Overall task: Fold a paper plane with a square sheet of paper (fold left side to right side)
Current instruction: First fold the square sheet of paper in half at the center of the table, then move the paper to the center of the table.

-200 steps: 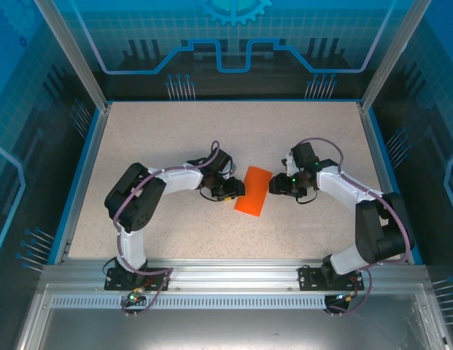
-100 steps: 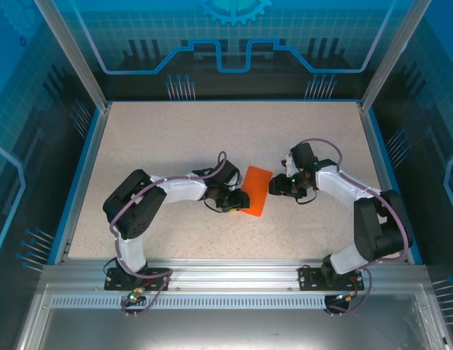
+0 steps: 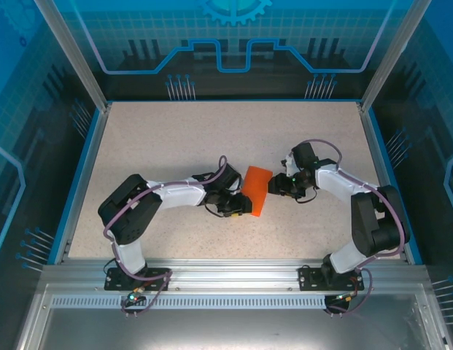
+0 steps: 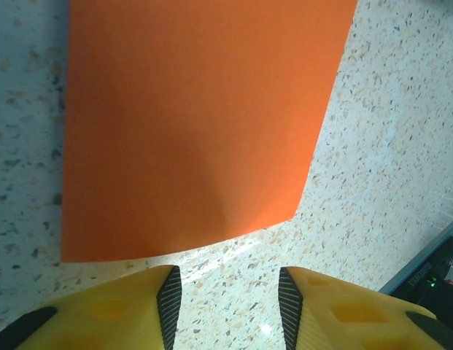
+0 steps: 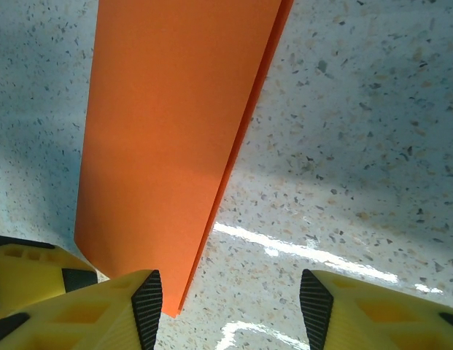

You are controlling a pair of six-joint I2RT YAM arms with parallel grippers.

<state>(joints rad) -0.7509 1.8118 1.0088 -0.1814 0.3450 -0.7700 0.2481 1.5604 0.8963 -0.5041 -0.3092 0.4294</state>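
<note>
The speckled beige worktop (image 3: 160, 138) carries everything I can see from the overhead camera. The left arm (image 3: 175, 195) and the right arm (image 3: 343, 188), both white with black joints, reach in toward each other over its middle.

Between the two end effectors lies the thin bright orange sheet of paper (image 3: 255, 191). From above it reads as a narrow rectangle, slightly tilted, flat on the worktop. The right wrist camera shows two layers at the sheet's (image 5: 175, 131) right-hand long edge, a lower one peeking out as a darker strip beneath the upper one, so it lies folded over on itself. In the left wrist camera the sheet (image 4: 197, 124) sits just ahead of the fingers, its near edge bowed a little with a faint soft dent in the surface.

The left end effector (image 3: 241, 206) is low at the sheet's near corner. Its jaws stand apart (image 4: 230, 292) with only bare worktop between them. The paper's edge is just beyond the tips, and I cannot tell whether it touches them.

The right end effector (image 3: 276, 187) sits just beside the sheet's far long side. Its jaws are wide apart (image 5: 230, 295) and clamp nothing. The sheet's near corner comes down into the gap, close against the left of the yellow fingers (image 5: 147, 299), while the other finger (image 5: 315, 302) is well clear of the paper.
</note>
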